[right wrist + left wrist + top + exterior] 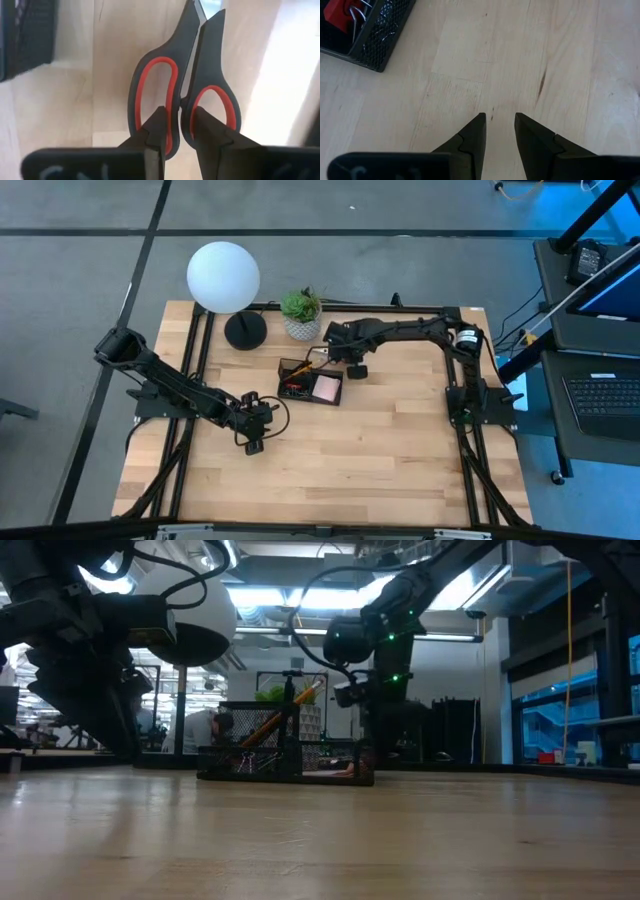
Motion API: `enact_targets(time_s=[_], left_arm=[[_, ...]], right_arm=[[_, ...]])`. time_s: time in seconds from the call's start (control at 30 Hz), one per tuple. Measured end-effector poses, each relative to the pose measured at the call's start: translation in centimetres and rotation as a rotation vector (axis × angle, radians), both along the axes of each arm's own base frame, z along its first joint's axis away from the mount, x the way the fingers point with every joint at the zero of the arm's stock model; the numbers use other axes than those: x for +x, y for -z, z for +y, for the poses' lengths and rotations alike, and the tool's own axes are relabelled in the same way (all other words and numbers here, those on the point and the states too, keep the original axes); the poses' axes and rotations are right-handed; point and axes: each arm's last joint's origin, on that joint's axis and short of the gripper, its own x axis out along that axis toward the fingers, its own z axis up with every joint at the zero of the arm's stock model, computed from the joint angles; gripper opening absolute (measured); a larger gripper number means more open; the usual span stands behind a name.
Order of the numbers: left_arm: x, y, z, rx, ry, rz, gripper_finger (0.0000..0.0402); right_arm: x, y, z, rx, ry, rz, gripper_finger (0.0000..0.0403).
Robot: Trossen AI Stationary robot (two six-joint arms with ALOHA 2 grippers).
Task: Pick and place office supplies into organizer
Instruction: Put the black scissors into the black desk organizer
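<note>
The black mesh organizer stands mid-table, with the pink sticky-note pad in it. An orange pencil leans up out of its taller section. A red block and clips lie in one corner compartment. My right gripper is at the organizer's far right side, shut on the red-and-black scissors. My left gripper is open over bare wood, toward the near left of the organizer. My right gripper pinches the scissors by their handles, where the two inner bars of the red-lined loops meet. One fingertip lies in each loop. The closed blades point straight away from the fingers, and the scissors hang above the wood.
A lamp with a white globe and a round black base stands at the far edge. A potted green plant is beside it, just beyond the organizer. Bare wood stretches across the near half of the table.
</note>
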Motion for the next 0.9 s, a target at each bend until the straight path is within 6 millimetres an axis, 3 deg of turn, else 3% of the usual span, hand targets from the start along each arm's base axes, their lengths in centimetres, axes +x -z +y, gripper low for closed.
enact_targets(time_s=[0.2, 0.37, 0.6, 0.77, 0.9], left_arm=[[0.0, 0.0, 0.0, -0.002, 0.002, 0.000, 0.0097], [0.0, 0.0, 0.0, -0.007, 0.004, 0.003, 0.0097], [-0.1, 0.1, -0.2, -0.051, 0.032, 0.026, 0.0097], [-0.1, 0.1, -0.2, -0.068, 0.042, 0.038, 0.0097], [-0.3, 0.1, -0.3, -0.085, 0.055, 0.059, 0.0097]], right_arm=[[0.3, -0.2, 2.1, -0.121, -0.043, 0.074, 0.0066], [0.2, -1.0, 3.5, -0.117, -0.058, 0.105, 0.0069], [-0.8, -6.4, 4.5, -0.195, -0.015, -0.020, 0.0068], [-2.0, -10.3, 6.2, -0.430, -0.028, -0.072, 0.0075], [-2.1, -12.0, 8.7, -0.652, -0.119, -0.046, 0.0076]])
